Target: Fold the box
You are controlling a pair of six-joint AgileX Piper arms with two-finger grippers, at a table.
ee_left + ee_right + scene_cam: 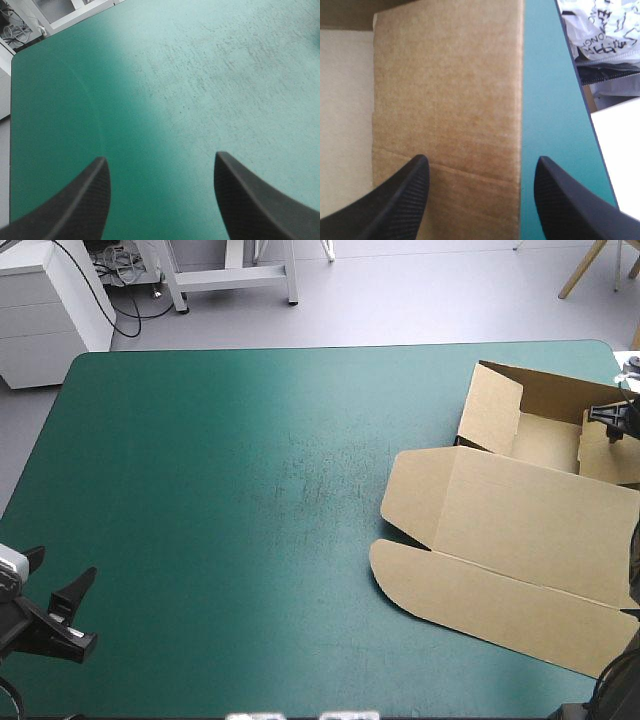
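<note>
High view: the box [530, 530] is seen on the right part of the teal-green cover [250, 490], reaching the table's right edge; it is partly formed. At its far end, walls are raised around an open tray; the lid panel and its rounded flap lie flat toward the near edge. The left gripper [58, 575] is held over the near left corner, well apart from the box.

Left wrist view: the black fingers are spread wide, with nothing between them; only bare cover is seen ahead.

Right wrist view: the right gripper [481, 158] is likewise wide open and holds nothing; brown board lies under and ahead of it; the board's straight edge runs beside a narrow strip of cover. Beyond the table's edge a white plastic bag [600, 30] is noted; its black lettering is creased and cannot be read with certainty.
</note>
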